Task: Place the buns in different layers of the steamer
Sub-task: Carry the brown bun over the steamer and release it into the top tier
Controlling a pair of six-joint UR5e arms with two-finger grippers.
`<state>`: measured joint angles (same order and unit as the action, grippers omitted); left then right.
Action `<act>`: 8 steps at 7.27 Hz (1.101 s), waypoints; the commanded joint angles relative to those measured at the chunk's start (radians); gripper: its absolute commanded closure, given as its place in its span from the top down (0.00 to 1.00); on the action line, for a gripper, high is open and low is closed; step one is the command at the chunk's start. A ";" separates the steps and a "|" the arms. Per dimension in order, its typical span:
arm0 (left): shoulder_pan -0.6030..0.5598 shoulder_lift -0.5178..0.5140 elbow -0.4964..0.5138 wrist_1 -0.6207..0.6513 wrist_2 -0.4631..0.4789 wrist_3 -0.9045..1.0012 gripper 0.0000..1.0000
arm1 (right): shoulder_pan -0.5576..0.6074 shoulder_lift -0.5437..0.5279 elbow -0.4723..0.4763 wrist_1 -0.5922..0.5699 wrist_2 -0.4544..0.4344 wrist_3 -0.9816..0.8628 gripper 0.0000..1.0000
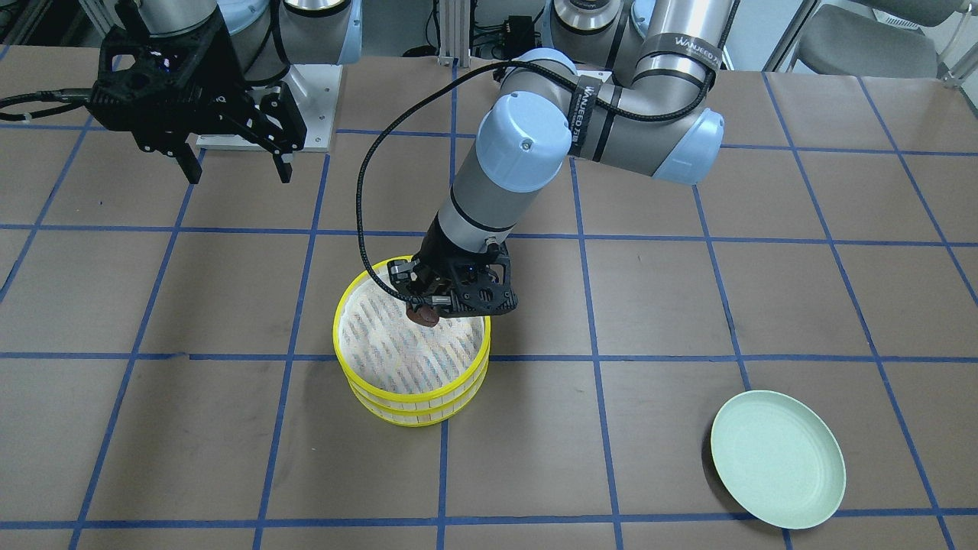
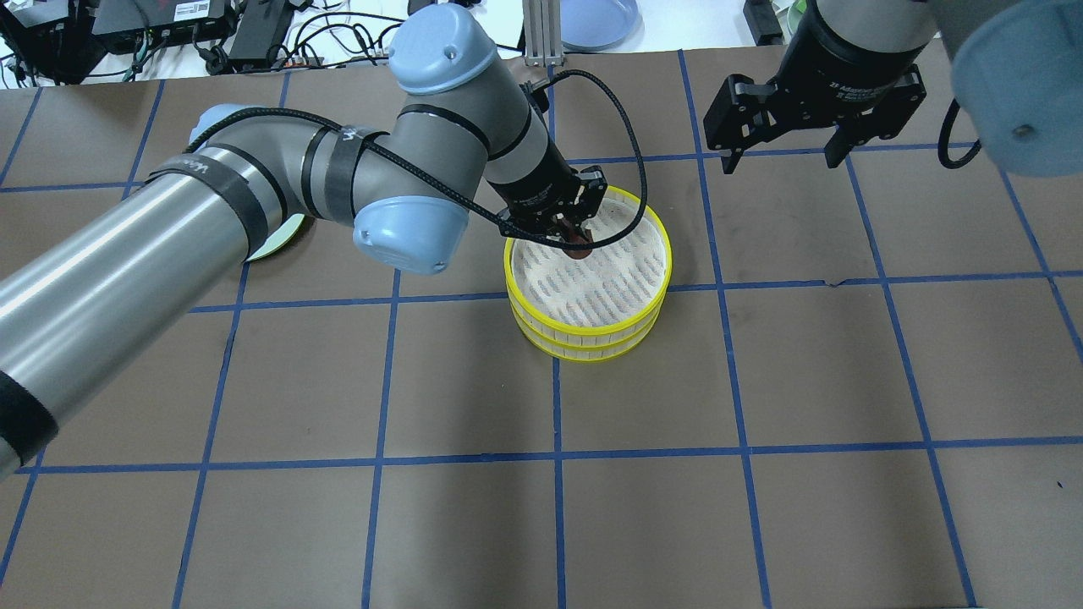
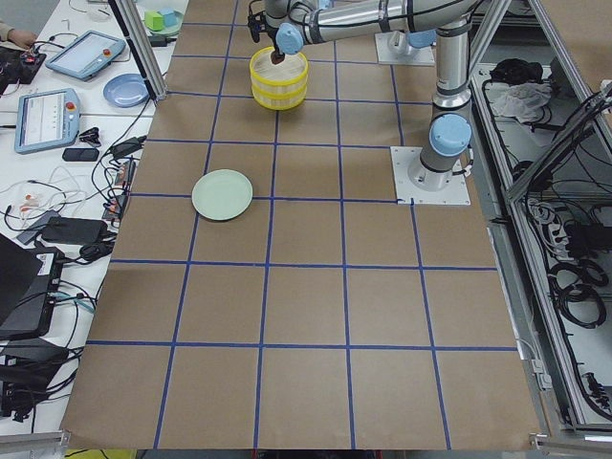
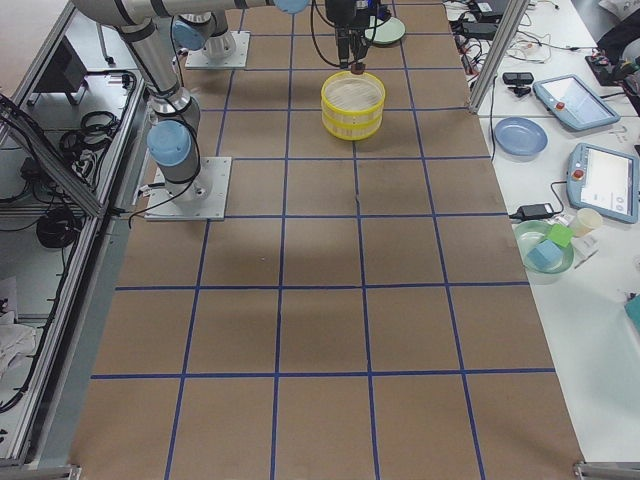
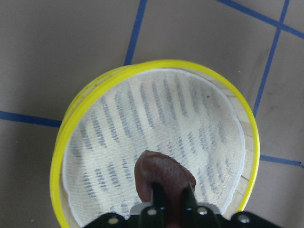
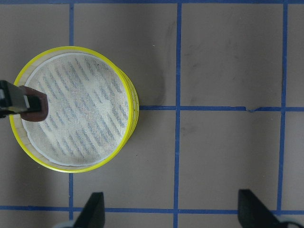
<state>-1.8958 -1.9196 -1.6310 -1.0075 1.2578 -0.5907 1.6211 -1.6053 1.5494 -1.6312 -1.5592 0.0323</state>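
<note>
Two steamer layers stand stacked mid-table, the top tray (image 1: 338, 321) on the lower tray (image 1: 416, 413), both with yellow rims. The top tray's white slatted floor (image 2: 592, 288) is bare. My left gripper (image 1: 425, 308) is shut on the dark reddish-brown bun (image 1: 422, 315) and holds it well above the top tray, near the rim on the robot's side. The left wrist view shows the bun (image 5: 159, 173) between the fingers over the cloth. My right gripper (image 1: 233, 164) is open and empty, high near its base. The cream-white bun is hidden.
An empty pale green plate (image 1: 778, 458) lies on the brown paper on the robot's left side, partly hidden by the left arm in the overhead view (image 2: 279, 245). Blue tape lines grid the table. Tablets, bowls and cables lie beyond the table's far edge.
</note>
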 commanded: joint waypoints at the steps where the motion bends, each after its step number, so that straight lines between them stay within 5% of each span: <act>1: -0.003 -0.001 -0.006 0.015 -0.015 0.018 1.00 | -0.003 0.002 0.006 -0.004 -0.004 0.000 1.00; 6: 0.004 0.019 0.013 0.014 -0.006 0.076 1.00 | -0.003 -0.011 0.020 0.005 -0.018 0.000 1.00; 8: 0.088 0.071 0.036 -0.017 0.156 0.225 1.00 | -0.004 -0.010 0.021 -0.013 -0.019 0.012 1.00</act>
<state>-1.8578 -1.8788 -1.6060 -1.0093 1.3199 -0.4316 1.6179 -1.6155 1.5698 -1.6379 -1.5771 0.0408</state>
